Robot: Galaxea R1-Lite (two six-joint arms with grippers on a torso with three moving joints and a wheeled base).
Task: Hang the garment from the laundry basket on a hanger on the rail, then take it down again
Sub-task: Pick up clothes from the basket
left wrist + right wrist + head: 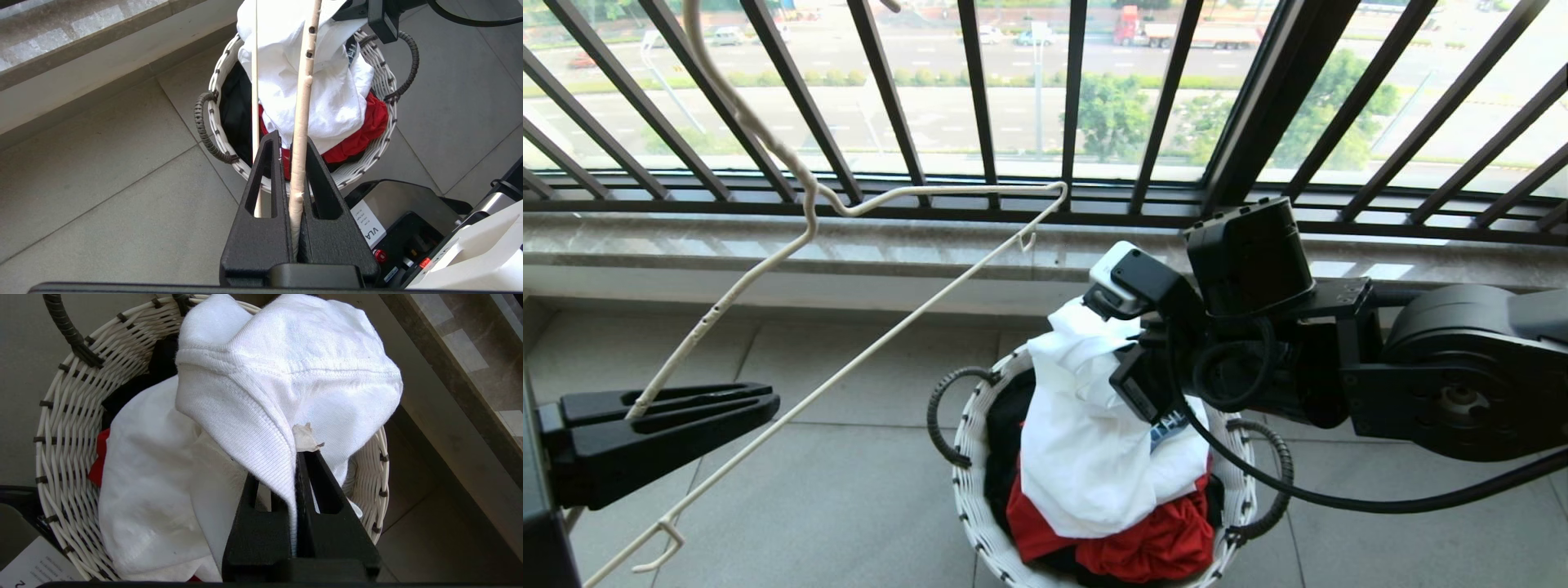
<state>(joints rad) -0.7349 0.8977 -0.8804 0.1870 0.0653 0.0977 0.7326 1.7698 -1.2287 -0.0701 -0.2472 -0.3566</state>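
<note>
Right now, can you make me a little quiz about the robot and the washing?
1. True or false: the left gripper is shut on the hanger.
2. Which cloth does the right gripper pinch? A) red cloth B) white T-shirt C) black shirt
3. Fill in: most of the T-shirt lies in the ____.

Key: 1 true. 2 B, pinched at its ribbed edge. 3 basket, with the red cloth under it.
</note>
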